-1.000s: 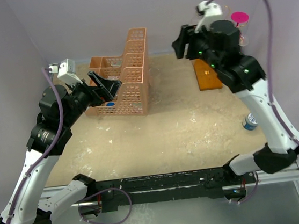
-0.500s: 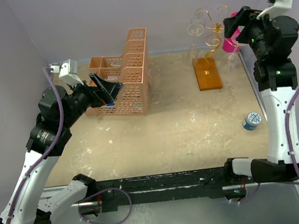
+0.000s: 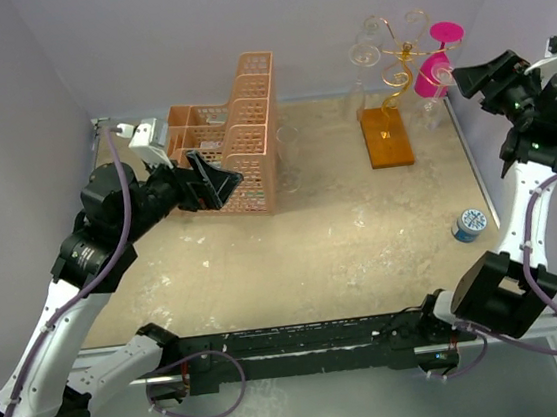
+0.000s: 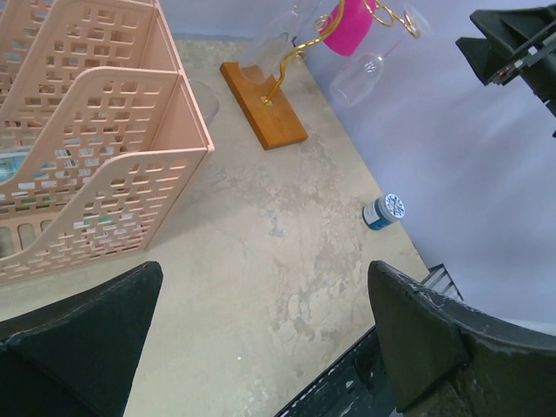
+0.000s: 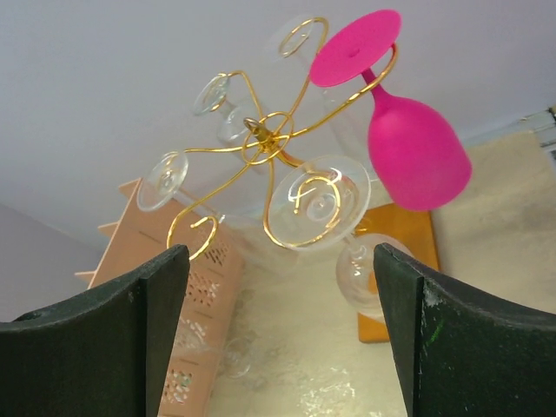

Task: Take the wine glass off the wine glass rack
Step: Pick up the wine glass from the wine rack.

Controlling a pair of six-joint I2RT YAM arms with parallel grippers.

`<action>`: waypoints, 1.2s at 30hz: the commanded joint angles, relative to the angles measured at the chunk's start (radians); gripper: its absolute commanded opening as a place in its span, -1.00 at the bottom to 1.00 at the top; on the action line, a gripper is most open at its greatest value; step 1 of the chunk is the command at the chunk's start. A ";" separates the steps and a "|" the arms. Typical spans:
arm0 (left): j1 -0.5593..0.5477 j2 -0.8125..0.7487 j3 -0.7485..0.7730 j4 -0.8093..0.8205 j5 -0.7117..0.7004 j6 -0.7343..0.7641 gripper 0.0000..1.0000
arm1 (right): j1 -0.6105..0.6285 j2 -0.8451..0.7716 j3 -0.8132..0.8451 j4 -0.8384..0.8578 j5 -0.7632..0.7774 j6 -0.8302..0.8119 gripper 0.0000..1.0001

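Note:
The wine glass rack (image 3: 397,59) is a gold wire stand with curled arms on an orange base (image 3: 387,138) at the back right. A pink wine glass (image 3: 433,75) and clear wine glasses (image 3: 363,55) hang upside down from it. My right gripper (image 3: 473,78) is open and empty, raised just right of the rack and facing it. In the right wrist view the rack (image 5: 265,130), the pink glass (image 5: 417,152) and a clear glass (image 5: 317,201) sit above and ahead of the open gripper (image 5: 282,334). My left gripper (image 3: 213,182) is open and empty by the basket.
A peach lattice basket (image 3: 235,138) stands at the back left. A clear glass (image 3: 286,142) stands on the table beside it. A small blue-lidded jar (image 3: 470,224) lies near the right edge. The purple wall is close behind the rack.
My right arm has swung from in front of the rack out to its right side, uncovering it. My left gripper has shifted a little right along the basket.

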 commanded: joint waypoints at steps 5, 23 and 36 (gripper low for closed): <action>-0.026 0.002 0.018 0.000 -0.045 0.084 0.98 | -0.019 0.069 -0.012 0.289 -0.111 0.163 0.70; -0.026 0.033 0.020 0.017 -0.053 0.073 0.98 | -0.033 0.221 -0.043 0.478 -0.195 0.301 0.30; -0.026 0.051 0.027 0.029 -0.046 0.062 0.98 | -0.033 0.297 -0.090 0.680 -0.243 0.446 0.01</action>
